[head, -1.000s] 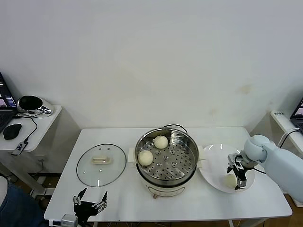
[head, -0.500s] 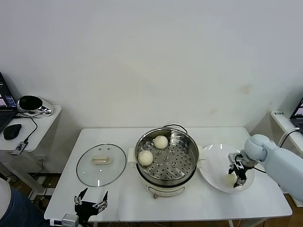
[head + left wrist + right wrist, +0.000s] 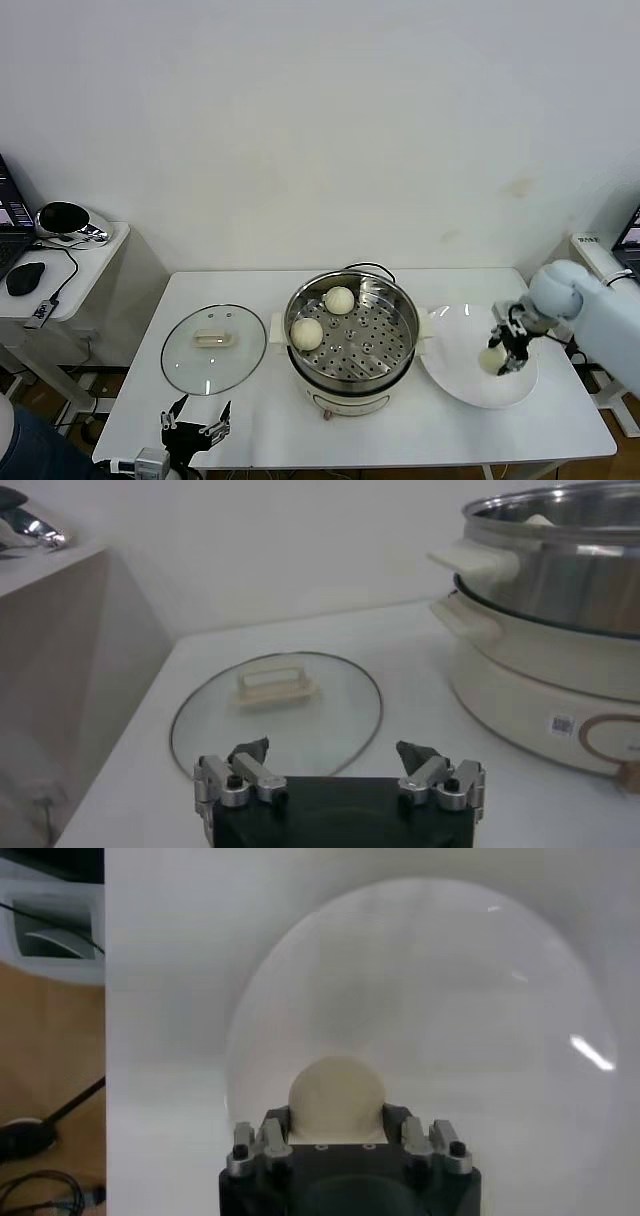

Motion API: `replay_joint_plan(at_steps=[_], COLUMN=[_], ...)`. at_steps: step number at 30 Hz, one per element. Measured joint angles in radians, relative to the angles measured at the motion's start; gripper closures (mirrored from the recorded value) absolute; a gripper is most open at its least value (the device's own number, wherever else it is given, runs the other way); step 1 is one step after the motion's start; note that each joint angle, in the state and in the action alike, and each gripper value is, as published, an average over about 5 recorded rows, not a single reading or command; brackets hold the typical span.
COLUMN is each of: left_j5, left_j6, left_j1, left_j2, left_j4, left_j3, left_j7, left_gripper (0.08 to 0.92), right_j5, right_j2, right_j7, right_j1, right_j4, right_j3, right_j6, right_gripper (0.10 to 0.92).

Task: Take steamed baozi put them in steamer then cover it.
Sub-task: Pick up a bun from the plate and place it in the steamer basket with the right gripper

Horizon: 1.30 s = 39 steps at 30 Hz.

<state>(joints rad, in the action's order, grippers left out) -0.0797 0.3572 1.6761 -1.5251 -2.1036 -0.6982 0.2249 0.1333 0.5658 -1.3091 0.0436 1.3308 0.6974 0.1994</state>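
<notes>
Head view, left to right: the left gripper (image 3: pixel 193 432) waits at the table's near edge, fingers spread wide and empty, just short of the lid (image 3: pixel 214 347) lying flat on the table (image 3: pixel 250 440). The steamer (image 3: pixel 351 340) stands mid-table with two buns (image 3: pixel 307 333) on its tray. Over the plate (image 3: pixel 455 370), the right gripper (image 3: pixel 510 350) is closed on a third bun (image 3: pixel 492 359), which looks lifted clear; no fourth bun shows. The dough is soft and smooth, so too tight a squeeze could dent it and too light a one could let it slip during the carry. A low pass could also clip the steamer's rim or side handle.
</notes>
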Motion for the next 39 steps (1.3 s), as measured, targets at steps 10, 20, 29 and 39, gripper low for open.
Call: replay_joint_plan(at_steps=[10,20,29,39], left_j5=[0.009,0.011,0.008,0.007], left_j6=[-0.01,-0.011,-0.018,-0.021], left_j1=[0.004,0.024,0.045,0.053], left_j2=[-0.006,-0.023,-0.034,-0.043], left_j4=[-0.025,-0.07,-0.103,-0.118], left_j3=[-0.021,-0.034,-0.038,-0.041], left_j7=[-0.021,-0.026,-0.032,-0.035], left_gripper=[0.177,0.177,0.177,0.177], right_j5=[-0.184,-0.254,-0.127,0.028], right_j2=[0.146,0.345,0.472,0.52], right_j7=[-0.05,-0.063,-0.052,-0.032], right_j1=[0.314,0.421,0.419,0.381], right_j4=[-0.046,-0.09,-0.076,-0.023], right_j3=[0.149,0.223,0.247,0.27], right_j6=[-0.138,-0.502,-0.764,-0.919], right_gripper=[0.457,0.449,0.448,0.448])
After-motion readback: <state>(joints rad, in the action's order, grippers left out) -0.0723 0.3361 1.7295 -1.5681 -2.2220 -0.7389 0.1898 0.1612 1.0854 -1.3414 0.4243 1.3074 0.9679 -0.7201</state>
